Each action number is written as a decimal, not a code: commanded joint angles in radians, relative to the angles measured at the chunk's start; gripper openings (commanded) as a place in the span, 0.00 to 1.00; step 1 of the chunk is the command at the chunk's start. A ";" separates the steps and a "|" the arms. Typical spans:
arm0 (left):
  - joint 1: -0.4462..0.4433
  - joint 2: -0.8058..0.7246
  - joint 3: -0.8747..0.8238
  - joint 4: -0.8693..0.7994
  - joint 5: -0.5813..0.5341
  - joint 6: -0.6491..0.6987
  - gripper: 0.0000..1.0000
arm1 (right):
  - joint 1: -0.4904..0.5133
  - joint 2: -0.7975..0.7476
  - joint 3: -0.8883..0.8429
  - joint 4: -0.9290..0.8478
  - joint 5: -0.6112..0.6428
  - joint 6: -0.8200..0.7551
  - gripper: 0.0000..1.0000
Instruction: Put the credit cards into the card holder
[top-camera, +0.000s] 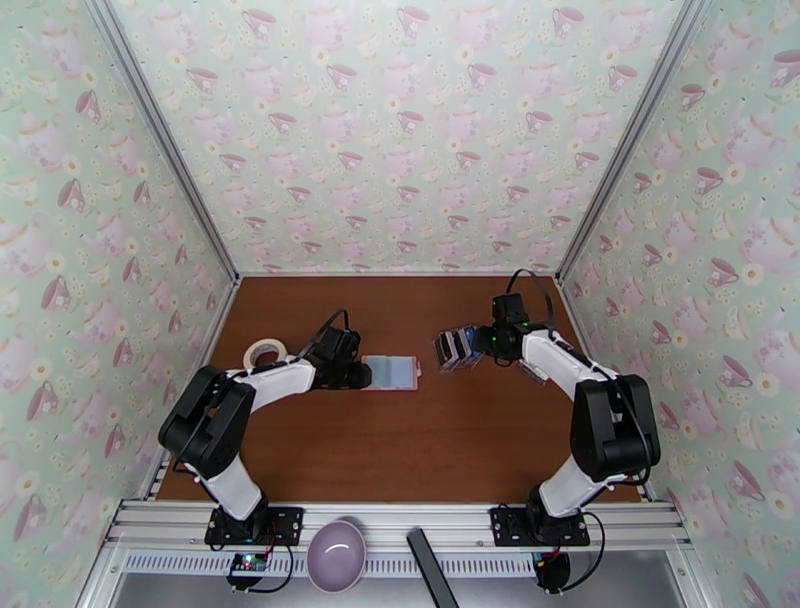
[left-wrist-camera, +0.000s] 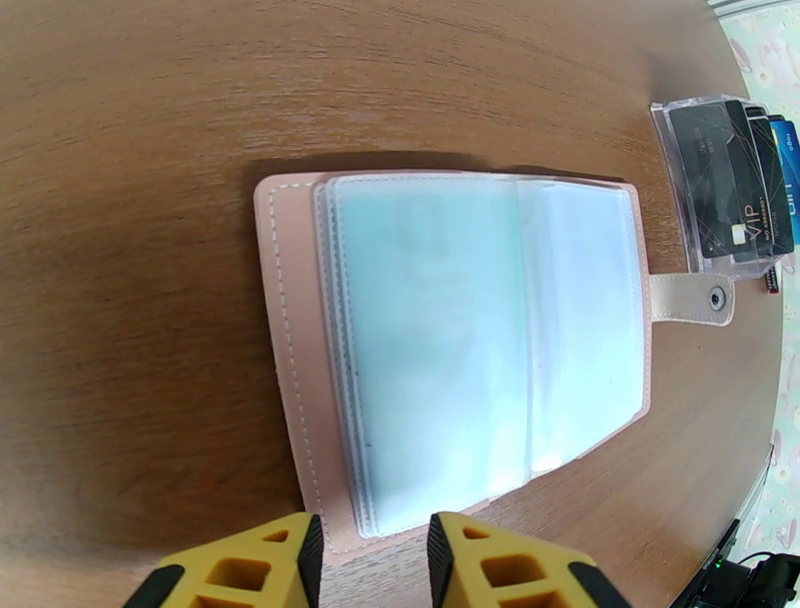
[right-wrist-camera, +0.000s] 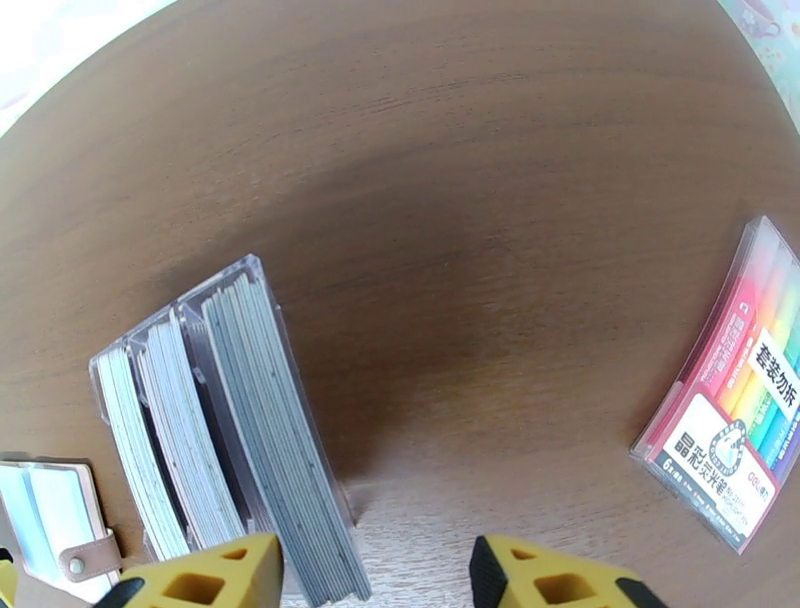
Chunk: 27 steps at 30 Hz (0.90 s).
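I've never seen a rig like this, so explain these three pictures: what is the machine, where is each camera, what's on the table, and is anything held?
These are two robot arms bolted at the table's near edge, each ending in a two-finger gripper. The wide picture looks down from above and behind them. The other two come from cameras on the wrists, so the yellow fingers at the bottom are each arm's own. On the brown table lie an open pink card holder, cards standing in a clear rack, a tape roll and a highlighter pack. The left gripper sits at the holder's edge, the right gripper beside the cards. Both stand open, and I see nothing gripped.
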 joint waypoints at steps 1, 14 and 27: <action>0.006 0.013 0.019 0.009 0.019 0.005 0.35 | -0.002 -0.019 0.030 -0.019 0.003 -0.010 0.50; 0.006 0.017 0.015 0.016 0.022 0.001 0.35 | 0.021 -0.018 0.055 -0.035 -0.004 -0.014 0.29; 0.006 0.020 0.004 0.023 0.020 0.001 0.35 | 0.033 0.001 0.065 -0.041 -0.027 -0.018 0.11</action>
